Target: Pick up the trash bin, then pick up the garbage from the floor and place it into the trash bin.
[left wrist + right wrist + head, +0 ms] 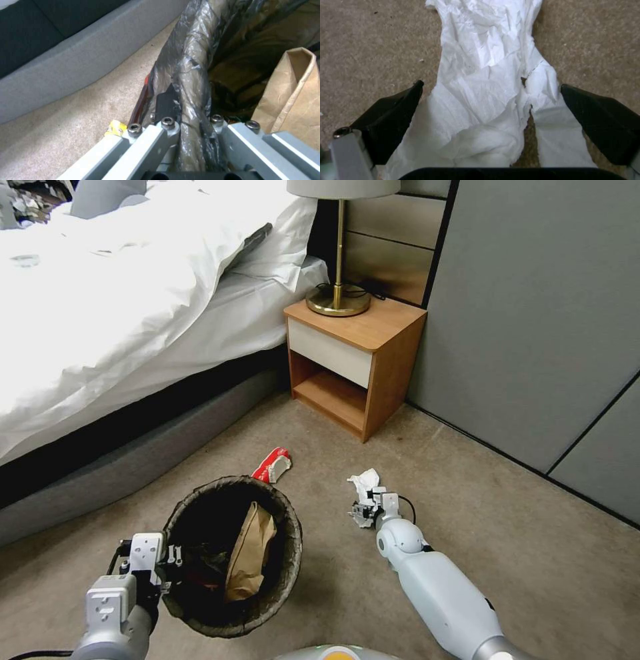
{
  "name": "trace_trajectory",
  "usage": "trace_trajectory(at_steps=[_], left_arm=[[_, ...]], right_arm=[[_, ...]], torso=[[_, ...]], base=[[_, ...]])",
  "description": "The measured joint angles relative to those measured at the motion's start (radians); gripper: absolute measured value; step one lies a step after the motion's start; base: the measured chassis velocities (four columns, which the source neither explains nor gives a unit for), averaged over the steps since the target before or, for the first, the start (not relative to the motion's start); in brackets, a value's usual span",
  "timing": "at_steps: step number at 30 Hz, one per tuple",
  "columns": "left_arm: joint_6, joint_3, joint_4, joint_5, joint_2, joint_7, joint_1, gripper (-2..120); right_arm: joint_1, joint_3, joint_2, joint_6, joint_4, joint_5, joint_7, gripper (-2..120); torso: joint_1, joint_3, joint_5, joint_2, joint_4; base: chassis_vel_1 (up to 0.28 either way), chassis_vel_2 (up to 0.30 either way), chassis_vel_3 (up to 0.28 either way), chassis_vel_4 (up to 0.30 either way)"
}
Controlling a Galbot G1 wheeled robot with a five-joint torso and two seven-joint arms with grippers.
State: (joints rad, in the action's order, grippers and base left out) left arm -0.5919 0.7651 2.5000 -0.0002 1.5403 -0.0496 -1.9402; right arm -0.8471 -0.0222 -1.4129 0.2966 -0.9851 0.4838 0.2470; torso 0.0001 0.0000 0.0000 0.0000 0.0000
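So your left gripper (175, 567) is clamped on the trash bin (230, 553) rim at 9 o'clock, crumpled brown paper (248, 553) inside. Right gripper (490, 120) is spread wide around the white tissue (493, 82) on the carpet; a red-and-white packet (271, 465) lies at the bin's 12.

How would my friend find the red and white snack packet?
Start at the orange wooden nightstand by the bed. On the beige carpet before it, just beyond the round dark-lined trash bin, lies the crumpled red-and-white snack packet, the only red litter there.
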Motion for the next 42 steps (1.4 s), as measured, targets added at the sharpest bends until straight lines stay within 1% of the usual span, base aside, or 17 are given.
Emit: trace_trajectory(at_steps=[5, 12, 15, 19, 20, 22, 24, 26, 27, 29, 30, 34, 36, 37, 39, 40, 42], left_arm=[[0.0, 0.0, 0.0, 0.0, 0.0, 0.0, 0.003, 1], [0.0, 0.001, 0.0, 0.0, -0.001, -0.001, 0.004, 1], [0.0, 0.001, 0.0, 0.001, -0.003, -0.001, 0.005, 1], [0.0, 0.001, 0.0, 0.001, -0.004, -0.001, 0.005, 1], [0.0, 0.001, 0.0, 0.001, -0.004, -0.001, 0.006, 1], [0.001, 0.001, 0.0, 0.001, -0.004, -0.001, 0.006, 1], [0.001, 0.001, 0.0, 0.001, -0.004, -0.001, 0.007, 1], [0.001, 0.0, 0.0, 0.001, -0.004, -0.001, 0.007, 1], [0.001, 0.0, 0.0, 0.001, -0.004, -0.001, 0.007, 1], [0.001, -0.001, 0.0, 0.001, -0.004, -0.001, 0.008, 1], [0.001, -0.001, 0.0, 0.001, -0.004, -0.001, 0.008, 1], [0.001, -0.002, 0.0, 0.001, -0.006, -0.001, 0.01, 1], [0.002, -0.002, 0.0, 0.001, -0.008, -0.001, 0.011, 1], [0.002, -0.002, 0.0, 0.001, -0.008, -0.001, 0.011, 1], [0.002, -0.003, 0.0, 0.0, -0.011, -0.001, 0.012, 1], [0.002, -0.003, 0.0, 0.0, -0.011, -0.001, 0.012, 1], [0.002, -0.005, 0.0, -0.002, -0.014, -0.001, 0.015, 1]], right_arm=[[0.008, 0.003, -0.004, -0.008, 0.023, 0.0, -0.015, 92], [0.019, 0.004, -0.011, -0.025, 0.063, 0.002, -0.031, 67], [0.022, 0.005, -0.012, -0.036, 0.077, 0.002, -0.032, 52], [0.022, 0.004, -0.012, -0.042, 0.084, 0.002, -0.032, 41], [0.022, 0.004, -0.011, -0.045, 0.086, 0.002, -0.032, 35], [0.019, 0.004, -0.009, -0.051, 0.085, 0.002, -0.031, 26], [0.016, 0.004, -0.009, -0.053, 0.083, 0.002, -0.029, 24], [0.007, 0.006, -0.003, -0.056, 0.067, 0.002, -0.025, 14], [0.007, 0.006, -0.003, -0.056, 0.067, 0.002, -0.025, 14], [-0.006, 0.008, 0.005, -0.057, 0.036, 0.002, -0.019, 2], [-0.006, 0.008, 0.005, -0.057, 0.036, 0.002, -0.019, 2], [-0.034, 0.003, 0.03, -0.058, -0.061, -0.007, 0.003, 0], [-0.065, -0.023, 0.049, -0.053, -0.177, -0.041, 0.008, 0], [-0.065, -0.023, 0.049, -0.053, -0.177, -0.041, 0.008, 0], [-0.099, -0.08, 0.056, -0.021, -0.323, -0.098, -0.011, 0], [-0.099, -0.08, 0.056, -0.021, -0.323, -0.098, -0.011, 0], [-0.119, -0.101, 0.073, -0.005, -0.445, -0.133, -0.015, 0]], torso=[[0.0, 0.0, 0.0, 0.0, 0.0], [0.0, 0.0, -0.0001, 0.0, 0.0], [0.0, 0.0, -0.0006, 0.0, -0.0004], [0.0, 0.0, -0.0007, 0.0, -0.0005], [0.0, 0.0, -0.0005, 0.0, -0.0004], [0.0, 0.0, -0.0004, 0.0, -0.0003], [0.0, 0.0, -0.0001, 0.0, 0.0], [0.0, 0.0, 0.0004, 0.0, 0.0004], [0.0, 0.0, 0.0004, 0.0, 0.0004], [0.0, 0.0, 0.0008, 0.0, 0.0006], [0.0, 0.0, 0.0008, 0.0, 0.0006], [0.0, 0.0, 0.0003, 0.0, 0.0003], [0.0, 0.0, 0.0002, 0.0, 0.0002], [0.0, 0.0, 0.0002, 0.0, 0.0002], [0.0, 0.0, 0.0, 0.0, -0.0001], [0.0, 0.0, 0.0, 0.0, -0.0001], [0.0, 0.0, 0.0, 0.0, -0.0001]], base=[[0.0, 0.0, 0.0, 0.0], [0.0, 0.0, 0.0, 0.0], [0.0, 0.0, 0.0, 0.0], [0.0, 0.0, 0.0, 0.0], [0.0, 0.0, 0.0, 0.0], [0.0, 0.0, 0.0, 0.0], [0.0, 0.0, 0.0, 0.0], [0.0, 0.0, 0.0, 0.0], [0.0, 0.0, 0.0, 0.0], [0.0, 0.0, 0.0, 0.0], [0.0, 0.0, 0.0, 0.0], [0.0, 0.0, 0.0, 0.0], [0.0, 0.0, 0.0, 0.0], [0.0, 0.0, 0.0, 0.0], [0.0, 0.0, 0.0, 0.0], [0.0, 0.0, 0.0, 0.0], [0.0, 0.0, 0.0, 0.0]])
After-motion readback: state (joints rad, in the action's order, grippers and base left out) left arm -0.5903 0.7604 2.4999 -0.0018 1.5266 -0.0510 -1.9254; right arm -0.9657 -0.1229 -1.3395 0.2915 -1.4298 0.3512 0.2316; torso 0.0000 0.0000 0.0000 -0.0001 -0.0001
